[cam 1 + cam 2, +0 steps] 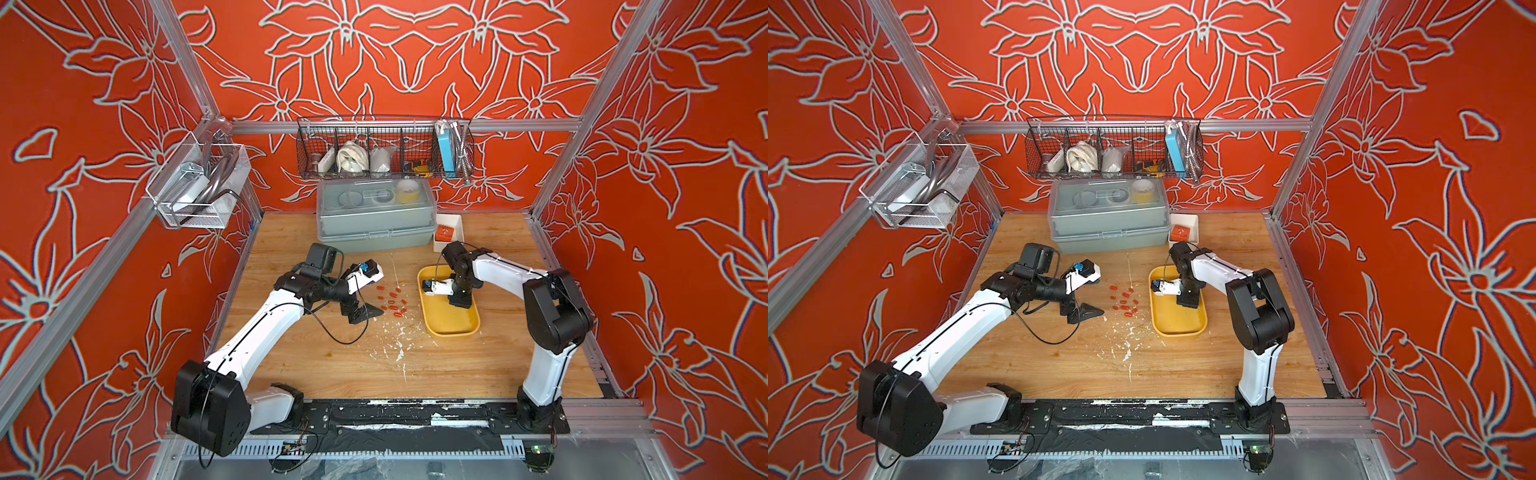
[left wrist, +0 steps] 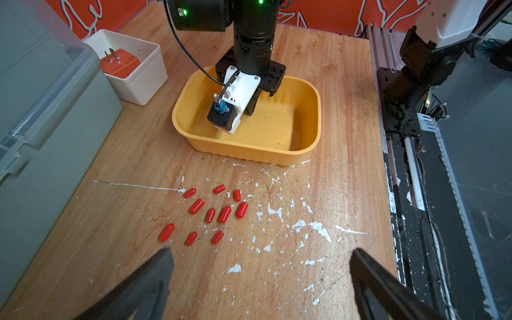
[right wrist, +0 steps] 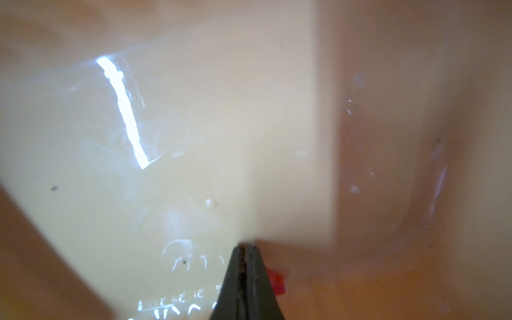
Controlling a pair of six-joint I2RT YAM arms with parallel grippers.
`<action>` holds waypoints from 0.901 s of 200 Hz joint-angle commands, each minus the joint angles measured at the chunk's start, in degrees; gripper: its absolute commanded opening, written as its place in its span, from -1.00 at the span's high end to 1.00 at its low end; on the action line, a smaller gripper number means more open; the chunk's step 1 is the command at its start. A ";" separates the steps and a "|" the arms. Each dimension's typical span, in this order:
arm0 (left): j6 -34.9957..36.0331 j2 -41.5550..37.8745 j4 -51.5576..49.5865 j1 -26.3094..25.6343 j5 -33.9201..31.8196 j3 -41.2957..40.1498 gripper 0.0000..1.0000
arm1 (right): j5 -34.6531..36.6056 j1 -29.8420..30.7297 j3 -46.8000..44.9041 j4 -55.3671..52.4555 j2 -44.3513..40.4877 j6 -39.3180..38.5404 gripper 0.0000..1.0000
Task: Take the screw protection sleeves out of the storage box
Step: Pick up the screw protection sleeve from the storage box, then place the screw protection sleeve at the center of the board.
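Note:
The mustard-yellow storage box [image 1: 453,331] [image 1: 1179,332] [image 2: 249,155] sits right of the table's centre. My right gripper [image 3: 246,248] reaches down inside it, its fingers pressed together. One red screw protection sleeve [image 3: 277,282] shows on the box floor against the outer side of a finger, not between the tips. Several more sleeves [image 1: 392,301] [image 1: 1125,301] [image 2: 210,214] lie scattered on the wood left of the box. My left gripper [image 1: 365,312] [image 2: 260,252] hangs open and empty just left of that cluster.
A grey lidded box [image 1: 374,216] [image 2: 41,110] stands at the back. Beside it is a white bin [image 1: 457,224] [image 2: 138,83] with an orange block [image 1: 444,232]. White paint flecks [image 2: 299,224] mark the wood. A wire basket [image 1: 384,145] hangs on the back wall.

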 commanded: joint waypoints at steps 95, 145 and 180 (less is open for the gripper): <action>0.67 -1.79 0.27 0.15 0.80 -1.43 -0.97 | -22.81 -2.08 6.82 -10.61 -7.02 7.74 1.00; 0.99 -1.98 -2.41 2.15 -3.78 1.44 -0.97 | -33.28 2.28 13.54 -13.30 -8.54 14.78 1.00; -1.47 -1.98 -3.85 5.89 -4.53 5.42 -0.97 | -34.60 7.59 19.24 -11.00 -3.93 20.65 1.00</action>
